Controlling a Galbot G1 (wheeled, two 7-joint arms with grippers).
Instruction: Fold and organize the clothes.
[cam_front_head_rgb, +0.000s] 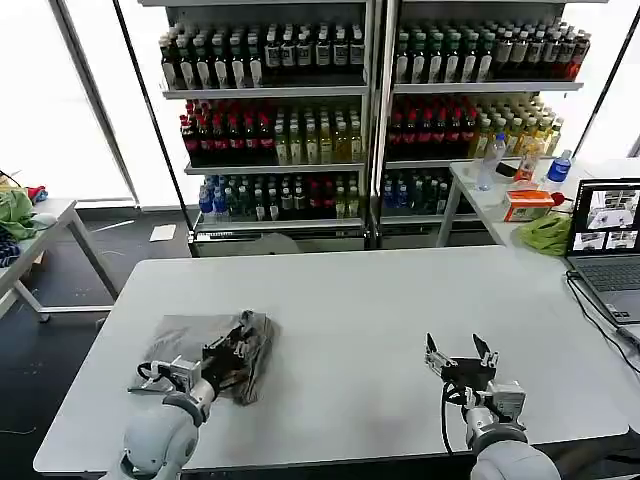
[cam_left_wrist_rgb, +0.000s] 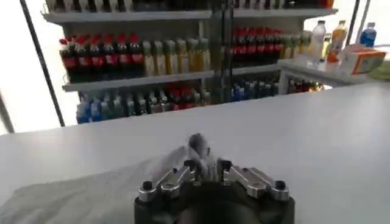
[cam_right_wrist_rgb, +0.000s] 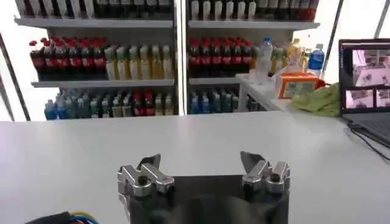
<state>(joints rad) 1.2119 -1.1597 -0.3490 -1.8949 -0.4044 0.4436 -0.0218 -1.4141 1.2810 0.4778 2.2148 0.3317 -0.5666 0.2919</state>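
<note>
A light grey shirt (cam_front_head_rgb: 190, 341) lies folded into a small bundle on the near left of the white table (cam_front_head_rgb: 350, 300). My left gripper (cam_front_head_rgb: 238, 342) sits on the bundle's right part, shut on a raised fold of the grey cloth (cam_left_wrist_rgb: 196, 148). My right gripper (cam_front_head_rgb: 460, 352) hovers open over bare table at the near right, nothing between its fingers (cam_right_wrist_rgb: 150, 164).
A laptop (cam_front_head_rgb: 605, 245) with its cable lies at the table's right edge. Behind it a side table holds a green cloth (cam_front_head_rgb: 545, 233), an orange box (cam_front_head_rgb: 527, 204) and bottles. Drink shelves (cam_front_head_rgb: 370, 110) fill the background. Another table with clothes (cam_front_head_rgb: 18, 215) stands far left.
</note>
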